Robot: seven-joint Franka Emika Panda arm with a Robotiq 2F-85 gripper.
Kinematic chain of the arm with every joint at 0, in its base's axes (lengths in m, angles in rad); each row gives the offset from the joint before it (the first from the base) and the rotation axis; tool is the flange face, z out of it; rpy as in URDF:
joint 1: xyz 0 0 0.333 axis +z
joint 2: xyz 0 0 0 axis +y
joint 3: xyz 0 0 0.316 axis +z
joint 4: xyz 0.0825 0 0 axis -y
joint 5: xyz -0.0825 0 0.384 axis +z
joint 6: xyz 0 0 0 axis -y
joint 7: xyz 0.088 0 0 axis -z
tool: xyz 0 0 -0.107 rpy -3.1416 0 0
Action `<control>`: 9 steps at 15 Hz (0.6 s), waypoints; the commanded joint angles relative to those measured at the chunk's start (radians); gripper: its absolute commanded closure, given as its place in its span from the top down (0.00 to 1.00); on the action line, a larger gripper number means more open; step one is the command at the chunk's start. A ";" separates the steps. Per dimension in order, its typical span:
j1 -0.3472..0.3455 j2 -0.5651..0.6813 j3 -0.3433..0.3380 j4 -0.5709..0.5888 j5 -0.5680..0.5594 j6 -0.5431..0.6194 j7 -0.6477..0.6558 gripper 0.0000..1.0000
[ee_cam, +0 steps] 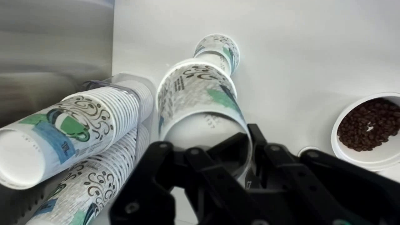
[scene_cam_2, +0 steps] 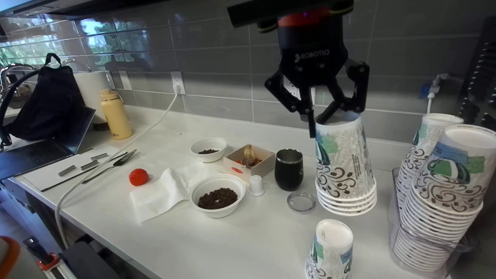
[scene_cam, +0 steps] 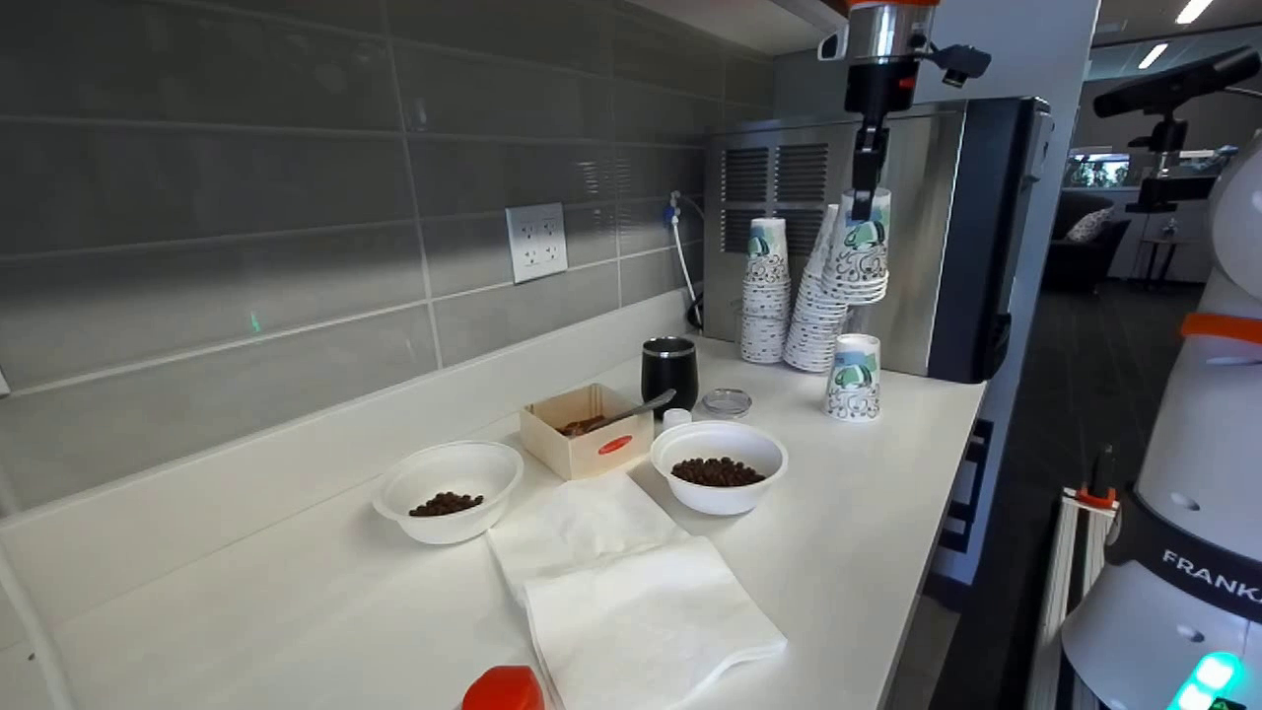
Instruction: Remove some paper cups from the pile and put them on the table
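My gripper (scene_cam_2: 316,127) is shut on the wall at the upturned base of a short nested stack of paper cups (scene_cam_2: 345,166). One finger is inside the recessed base and one is outside, also in the wrist view (ee_cam: 249,134). The stack hangs rims down above the table (scene_cam_2: 263,244). Another short stack of paper cups (scene_cam: 854,380) stands upside down on the table below; it also shows in the wrist view (ee_cam: 215,47). The pile (scene_cam_2: 449,174) is two tall columns of nested cups in a clear holder, left of the held cups in the wrist view (ee_cam: 84,125).
A steel machine (scene_cam: 917,247) stands beside the pile. A black mug (scene_cam_2: 288,170), a clear lid (scene_cam_2: 301,202), a wooden box (scene_cam: 592,434) and two white bowls of dark bits (scene_cam_2: 217,195) (scene_cam: 449,493) are on the table. White cloths (scene_cam: 651,621) lie nearby.
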 commanded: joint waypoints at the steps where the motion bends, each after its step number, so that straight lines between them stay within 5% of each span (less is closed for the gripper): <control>1: 0.008 0.057 -0.022 0.008 0.067 -0.001 -0.021 0.02; 9: -0.017 0.121 -0.023 -0.006 0.068 0.020 -0.027 0.02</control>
